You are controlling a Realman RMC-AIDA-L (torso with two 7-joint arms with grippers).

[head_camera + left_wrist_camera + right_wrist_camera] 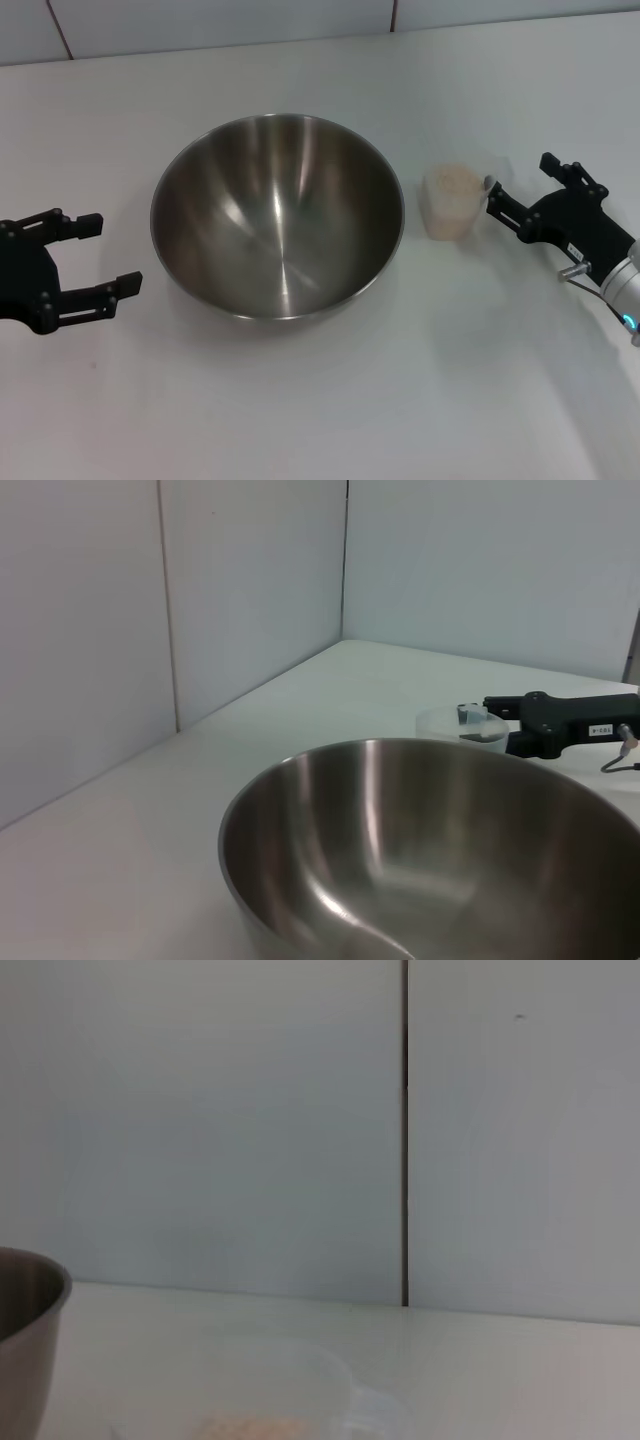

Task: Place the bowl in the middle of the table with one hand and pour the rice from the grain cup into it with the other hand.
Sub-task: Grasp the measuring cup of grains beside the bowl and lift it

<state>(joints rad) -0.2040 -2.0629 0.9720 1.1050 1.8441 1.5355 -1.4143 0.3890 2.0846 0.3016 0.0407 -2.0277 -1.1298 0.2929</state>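
Note:
The steel bowl [278, 215] stands upright and empty on the white table [320, 400], near the middle. The clear grain cup [452, 203] stands just right of it, filled with pale rice [457, 180]. My right gripper [520, 177] is open and empty right beside the cup's right side, with one fingertip [495, 194] at the rim. Whether it touches, I cannot tell. My left gripper [115, 254] is open and empty just left of the bowl, apart from it. The left wrist view shows the bowl [430, 850], the cup [450, 723] and the right gripper [478, 718] beyond it. The right wrist view shows the cup [290, 1385] close by.
A tiled wall edge [300, 20] runs along the table's far side. The bowl's rim [30, 1290] shows at the side of the right wrist view. Bare tabletop lies in front of the bowl and cup.

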